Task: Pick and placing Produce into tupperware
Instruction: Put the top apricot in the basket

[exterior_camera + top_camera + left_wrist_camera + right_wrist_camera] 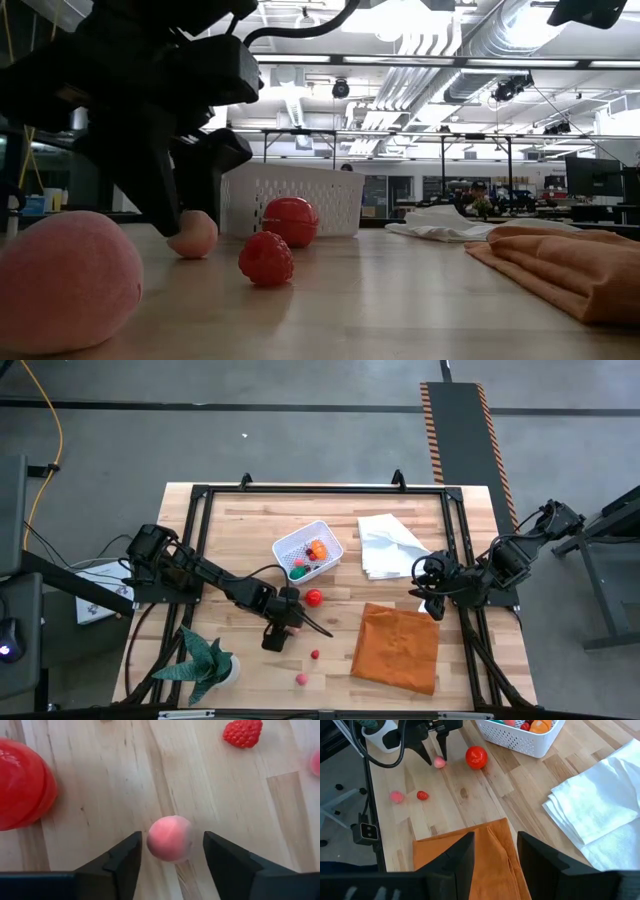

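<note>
On the left of the bench [240, 530], the left pincer [172, 851] is down at the wood with its fingers standing apart on either side of a small pink ball [170, 838], not yet clamped on it; the gap looks narrow on both sides. To do this step well, I judge the fingers should close evenly so the ball stays centred and does not squirt out along the smooth wood, then lift straight up before swinging over. Just beside it sits a larger red ball [314, 598], with a small red berry [315, 655] and another pink piece [301, 679] nearer the bench's front edge. The tupperware [330, 544] stands close behind, already holding some produce. Far right, the right pincer [495, 852] waits released over the orange cloth [395, 650], beside the white cloth [390, 547].
</note>
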Available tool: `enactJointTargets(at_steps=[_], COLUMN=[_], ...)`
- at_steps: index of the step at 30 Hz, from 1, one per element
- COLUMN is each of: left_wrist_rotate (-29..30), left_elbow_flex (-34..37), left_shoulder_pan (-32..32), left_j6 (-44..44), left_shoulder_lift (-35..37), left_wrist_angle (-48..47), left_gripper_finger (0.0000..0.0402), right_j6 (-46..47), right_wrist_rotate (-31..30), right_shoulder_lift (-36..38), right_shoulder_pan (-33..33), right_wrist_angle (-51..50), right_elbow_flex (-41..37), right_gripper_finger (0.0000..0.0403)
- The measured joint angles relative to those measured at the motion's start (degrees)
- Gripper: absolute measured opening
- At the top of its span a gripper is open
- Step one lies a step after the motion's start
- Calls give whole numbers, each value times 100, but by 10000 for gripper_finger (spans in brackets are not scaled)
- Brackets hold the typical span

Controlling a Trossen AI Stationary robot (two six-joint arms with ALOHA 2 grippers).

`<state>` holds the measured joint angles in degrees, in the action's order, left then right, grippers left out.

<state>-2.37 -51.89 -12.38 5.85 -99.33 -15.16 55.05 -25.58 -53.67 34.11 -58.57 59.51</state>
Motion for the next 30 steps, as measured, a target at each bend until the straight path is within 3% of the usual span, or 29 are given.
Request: enactJointTargets(at_steps=[14,26,30], left_wrist_rotate=[-63,-92,-142], left_elbow_flex=[1,-18,-315], left_shoulder_pan=[0,0,-2], left_j6=[53,163,162], left_shoulder_lift=[0,23,24], left_wrist_angle=[2,-27,-477], left_gripper_finger=[123,124,124], right_j6=[2,2,2], right_wrist_rotate=[0,0,0], right_shoulder_lift=[-2,-1,-1], right_shoulder_pan=[0,0,0], right_wrist_angle=[-1,0,-15], right_elbow_flex=[0,0,0], right_gripper_finger=[138,138,138])
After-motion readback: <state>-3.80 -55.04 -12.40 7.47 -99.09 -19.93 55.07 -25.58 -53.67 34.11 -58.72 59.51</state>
